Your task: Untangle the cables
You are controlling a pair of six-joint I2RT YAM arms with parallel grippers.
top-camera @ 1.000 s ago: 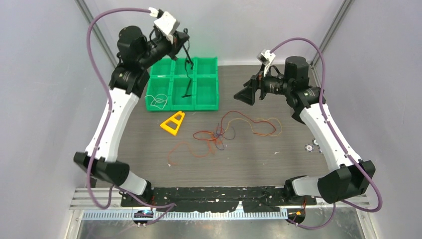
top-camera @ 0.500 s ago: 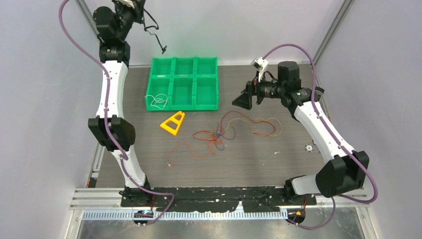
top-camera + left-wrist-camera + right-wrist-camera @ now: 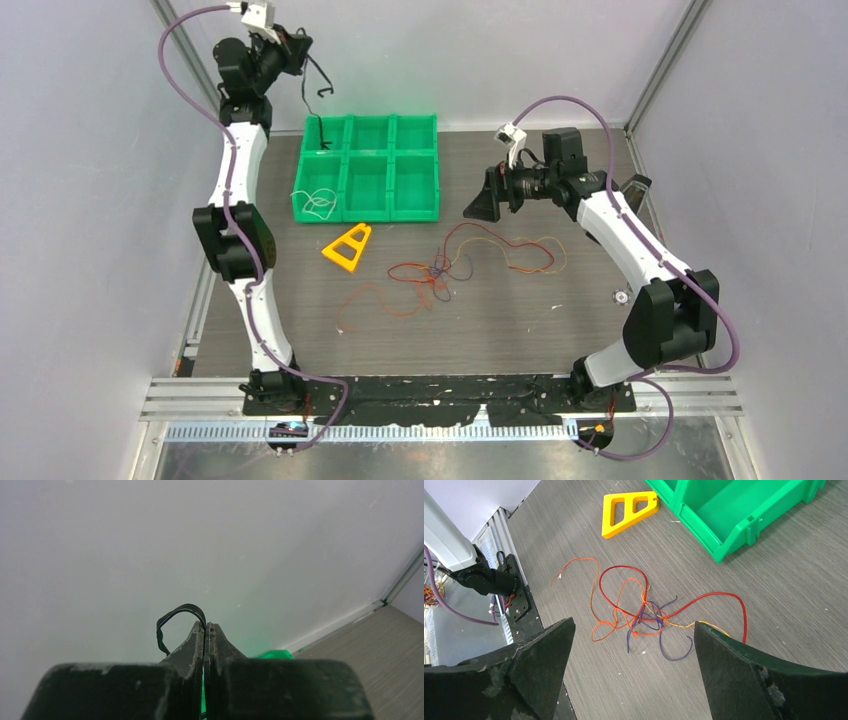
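Note:
A tangle of red, orange, purple and yellow cables lies on the table's middle, and shows in the right wrist view as a knot with loose loops. My left gripper is raised high at the back left, shut on a black cable. That cable hangs down towards the back-left compartment of the green bin. In the left wrist view its loop pokes out beside the closed gripper. A white cable lies in the front-left compartment. My right gripper hovers wide open above the tangle, holding nothing.
A yellow triangular piece lies in front of the bin, also seen from the right wrist. The bin's corner shows at the upper right there. A small metal part sits near the right arm. Grey walls close in the back and sides.
The left arm swung down and to the back left, carrying the black cable away from the bin's middle compartment; its end now hangs over the back-left one. The right arm moved down.

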